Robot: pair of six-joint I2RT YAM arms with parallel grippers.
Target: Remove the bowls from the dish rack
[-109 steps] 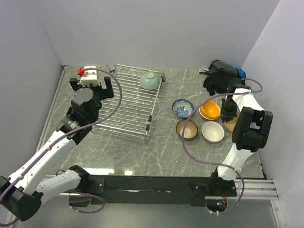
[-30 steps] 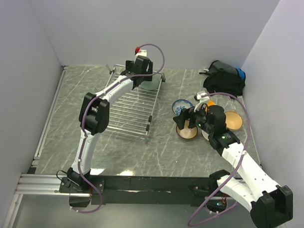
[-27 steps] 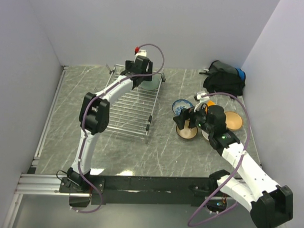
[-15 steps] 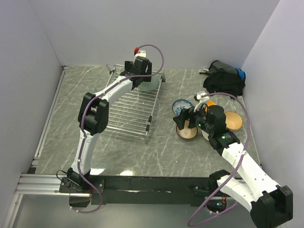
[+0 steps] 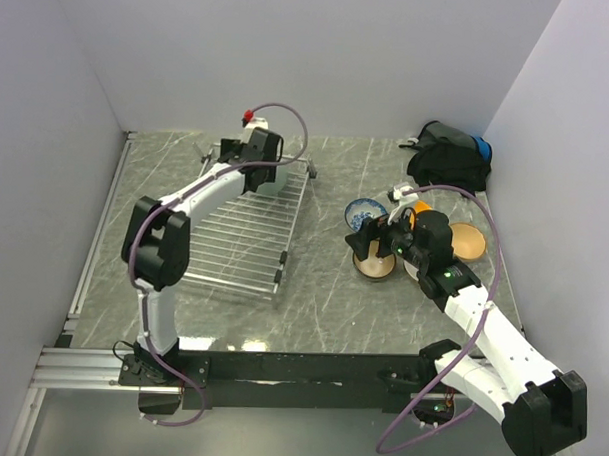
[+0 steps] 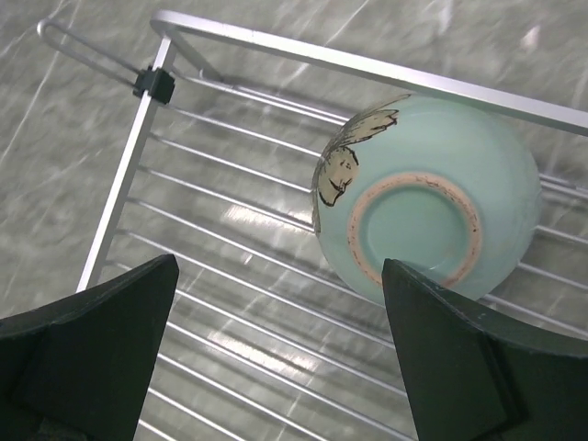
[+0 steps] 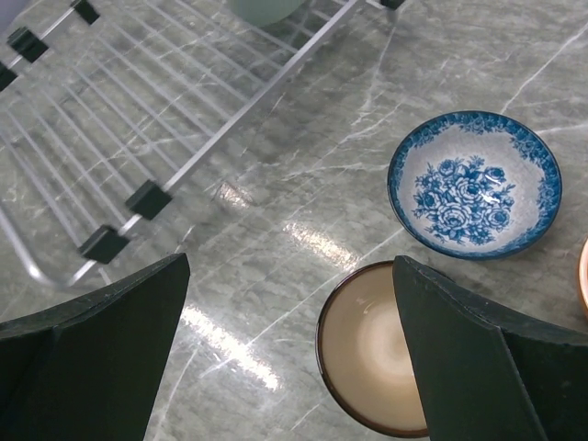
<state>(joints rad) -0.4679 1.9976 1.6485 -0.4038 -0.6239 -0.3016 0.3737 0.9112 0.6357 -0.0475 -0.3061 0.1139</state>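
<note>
You have one dish rack (image 5: 234, 236), lying slightly askew on the left half of the bench (image 5: 312, 298). There is one bowl in it: a pale green bowl (image 6: 432, 207), upside down on the wires in the rack's far corner, just inside the rim. Your left fingers (image 6: 92, 340) stand spread wide over it, gripping nothing. The bowl sits ahead of the gap, nearer one finger, and you cannot tell whether that tip touches it.

On the right half, off the rack, you can count five bowls:
- a blue-patterned bowl (image 5: 365, 212)
- a dark brown bowl (image 5: 375, 266) just beside it
- an orange bowl (image 5: 422, 209), mostly behind the right arm (image 5: 482, 314)
- a white bowl, also mostly behind the right arm
- a tan bowl (image 5: 468, 241) toward the right edge

Your right fingers (image 7: 92, 340) are also spread wide and empty, hanging above the dark brown bowl. One black bag (image 5: 447, 161) sits in the far right corner.

The bench is grey-green stone with white veins, glossy enough to show glare. Plain pale walls (image 5: 290, 57) close it on three sides, and a black rail (image 5: 310, 370) runs along the near edge.
</note>
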